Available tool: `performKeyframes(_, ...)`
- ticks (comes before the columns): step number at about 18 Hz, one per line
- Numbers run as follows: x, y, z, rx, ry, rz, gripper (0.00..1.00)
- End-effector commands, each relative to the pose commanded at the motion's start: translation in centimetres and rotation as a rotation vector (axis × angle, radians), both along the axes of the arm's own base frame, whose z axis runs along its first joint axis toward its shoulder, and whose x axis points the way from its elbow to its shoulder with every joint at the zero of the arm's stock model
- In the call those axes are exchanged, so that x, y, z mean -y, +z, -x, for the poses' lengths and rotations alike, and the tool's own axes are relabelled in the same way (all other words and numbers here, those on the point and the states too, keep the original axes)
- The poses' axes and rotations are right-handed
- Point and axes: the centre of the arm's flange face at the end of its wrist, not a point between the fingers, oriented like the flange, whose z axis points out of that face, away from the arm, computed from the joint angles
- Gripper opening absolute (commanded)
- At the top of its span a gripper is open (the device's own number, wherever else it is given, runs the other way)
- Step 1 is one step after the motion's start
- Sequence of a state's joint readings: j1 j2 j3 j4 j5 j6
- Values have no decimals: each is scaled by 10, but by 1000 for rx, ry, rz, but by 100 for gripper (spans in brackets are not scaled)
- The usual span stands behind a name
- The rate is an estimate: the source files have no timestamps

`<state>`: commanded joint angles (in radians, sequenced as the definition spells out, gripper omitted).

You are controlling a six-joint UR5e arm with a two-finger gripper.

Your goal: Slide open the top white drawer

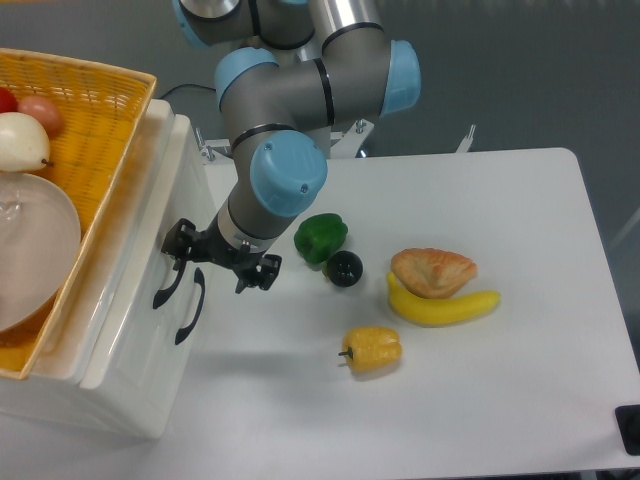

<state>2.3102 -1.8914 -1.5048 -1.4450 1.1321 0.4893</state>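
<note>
Though glossy white, black-handled top white drawer [150, 215]

Grey arm [290, 95] – blue caps, blk fingers [262, 272]

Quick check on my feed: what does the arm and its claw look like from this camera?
The arm has metallic grey tube links with light blue round caps over the joints and black seams between segments. The claw is a small black two-finger unit of angular linkages on a grey wrist.

No legible text or markings.
</note>
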Motion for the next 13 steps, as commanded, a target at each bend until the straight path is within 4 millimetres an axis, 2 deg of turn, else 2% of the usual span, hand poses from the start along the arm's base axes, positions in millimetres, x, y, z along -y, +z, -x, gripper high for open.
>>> performKeyframes(13, 3, -1, 10, -17, -9, -2, 100)
